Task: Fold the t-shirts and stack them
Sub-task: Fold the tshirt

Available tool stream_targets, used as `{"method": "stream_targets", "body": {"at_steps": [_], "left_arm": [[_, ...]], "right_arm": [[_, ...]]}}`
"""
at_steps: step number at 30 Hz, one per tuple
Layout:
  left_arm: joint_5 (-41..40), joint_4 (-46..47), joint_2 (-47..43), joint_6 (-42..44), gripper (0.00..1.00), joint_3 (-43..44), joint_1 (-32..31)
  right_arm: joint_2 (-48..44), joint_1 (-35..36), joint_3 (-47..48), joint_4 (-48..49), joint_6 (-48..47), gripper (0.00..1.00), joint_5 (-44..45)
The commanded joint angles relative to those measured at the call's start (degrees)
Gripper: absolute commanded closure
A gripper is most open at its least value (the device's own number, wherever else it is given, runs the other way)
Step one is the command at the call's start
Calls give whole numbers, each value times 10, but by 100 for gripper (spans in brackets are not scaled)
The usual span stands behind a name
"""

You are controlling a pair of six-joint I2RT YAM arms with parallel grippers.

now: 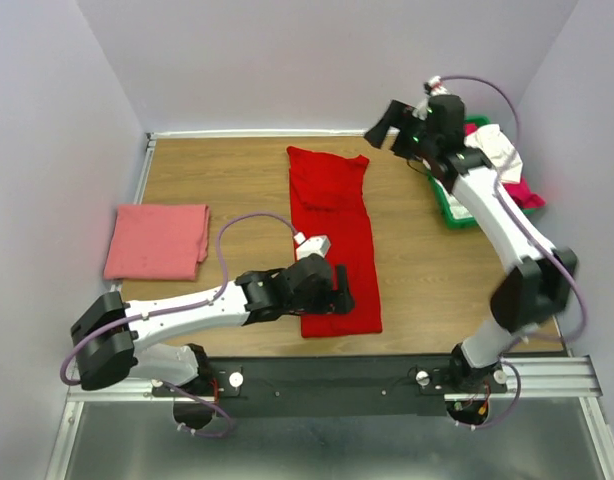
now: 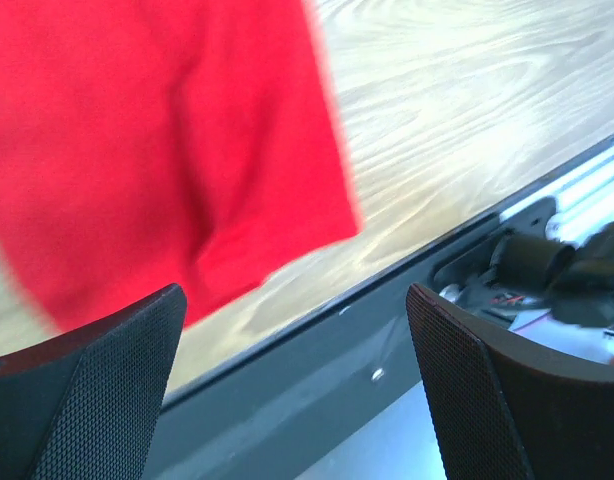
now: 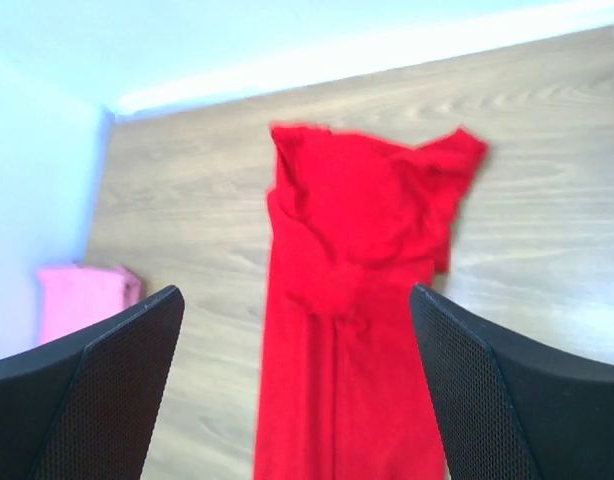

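A bright red t-shirt lies in a long narrow strip down the middle of the wooden table; its near hem shows in the left wrist view and its whole top in the right wrist view. A salmon-pink folded shirt lies at the left, also in the right wrist view. White and magenta shirts are heaped in the green tray. My left gripper is open and empty over the red shirt's near end. My right gripper is open and empty, raised beyond the shirt's far right corner.
The green tray stands at the table's right edge under my right arm. A dark metal rail runs along the near edge, also seen in the left wrist view. Walls close the table at back and sides.
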Motion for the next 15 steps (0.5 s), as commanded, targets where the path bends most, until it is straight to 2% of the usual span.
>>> {"method": "stream_targets", "body": {"at_steps": [1, 3, 4, 7, 11, 15], "left_arm": [[-35, -49, -33, -59, 2, -88, -5], [-36, -53, -52, -82, 2, -125, -5], [-37, -54, -59, -85, 2, -135, -5], [-53, -76, -70, -114, 2, -153, -6], [-42, -36, -102, -123, 2, -194, -6], [-31, 10, -97, -118, 11, -215, -6]], "right_arm": [[-139, -4, -215, -28, 48, 0, 142], [-231, -4, -289, -28, 88, 0, 167], [-262, -4, -360, -27, 102, 0, 166], [-354, -5, -463, -11, 127, 0, 109], [-435, -4, -564, 15, 161, 0, 66], [-470, -5, -632, 25, 165, 0, 5]]}}
